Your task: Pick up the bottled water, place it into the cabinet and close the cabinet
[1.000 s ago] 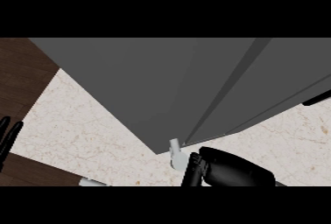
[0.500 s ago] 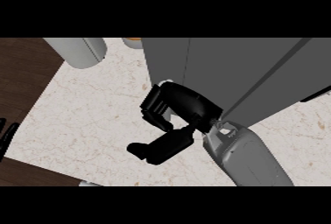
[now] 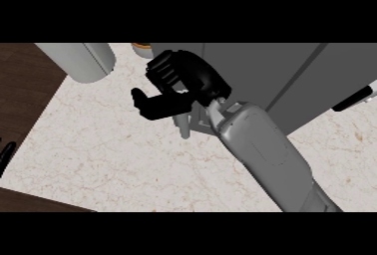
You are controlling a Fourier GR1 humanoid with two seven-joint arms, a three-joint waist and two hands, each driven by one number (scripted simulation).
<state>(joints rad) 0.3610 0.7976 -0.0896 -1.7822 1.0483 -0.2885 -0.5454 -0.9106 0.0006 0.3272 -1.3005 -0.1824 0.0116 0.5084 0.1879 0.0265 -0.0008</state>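
Counter [image 3: 110, 164]: a pale, marbled top is seen across most of the head view; a dark wooden surface [image 3: 22, 84] is seen beyond its left edge and again at the lower left corner.

Cabinet [image 3: 287, 74]: a large grey body fills the upper right, with a seam between panels running down and to the left. A slim pale handle [image 3: 184, 124] is seen at its lower corner, just beside the right hand.

Right forearm [image 3: 258, 149]: a grey forearm is brought in from the lower right and laid diagonally toward the cabinet's corner.

Right hand [image 3: 184, 82]: the black hand is held against the cabinet's lower front edge. The fingers are curled at the top, and the thumb is stretched out to the left. Nothing can be made out inside the hand; whether anything is enclosed cannot be told.

Grey cylinder [image 3: 81, 60]: a pale grey rounded object is seen at the upper left, lying partly over the counter's edge, well apart from the hand.

Round object [image 3: 142, 48]: a small tan-rimmed item is seen at the top edge, between the cylinder and the cabinet.

Left hand [image 3: 6, 154]: only a thin black sliver is seen at the left edge; the state of it cannot be told.

Bottled water: no bottle is shown plainly anywhere in view; its place cannot be told.
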